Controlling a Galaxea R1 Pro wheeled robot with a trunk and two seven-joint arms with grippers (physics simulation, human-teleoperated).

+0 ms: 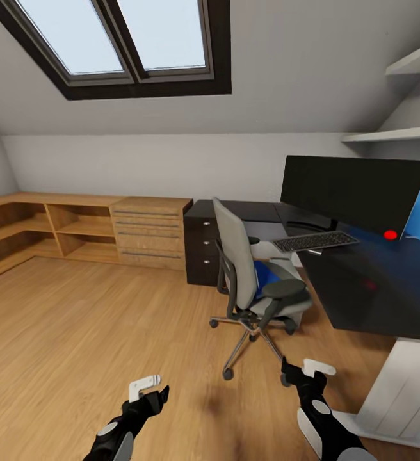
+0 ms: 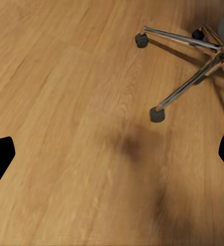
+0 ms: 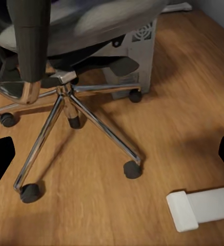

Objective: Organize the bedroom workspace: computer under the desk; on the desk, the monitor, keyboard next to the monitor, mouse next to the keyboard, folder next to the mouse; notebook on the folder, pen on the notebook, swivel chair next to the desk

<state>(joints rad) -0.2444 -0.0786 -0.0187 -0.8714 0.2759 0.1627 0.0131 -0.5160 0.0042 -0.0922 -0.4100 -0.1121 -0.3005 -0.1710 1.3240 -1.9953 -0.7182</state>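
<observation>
The folder [image 1: 266, 276] on the swivel chair [image 1: 248, 269] seat is mostly hidden behind the backrest and armrest, only a blue patch showing. At three o'clock the head view's edge cuts off the desk [image 1: 370, 288]. In the right wrist view the chair hides most of the computer [image 3: 140, 46]. Both arms are cropped at six o'clock.

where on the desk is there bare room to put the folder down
The desk has a wide bare stretch of near top, bordered by the keyboard and monitor behind and the desk's front edge. The back corner by the monitor stand is mostly clear. The folder lies on the swivel chair seat.
</observation>
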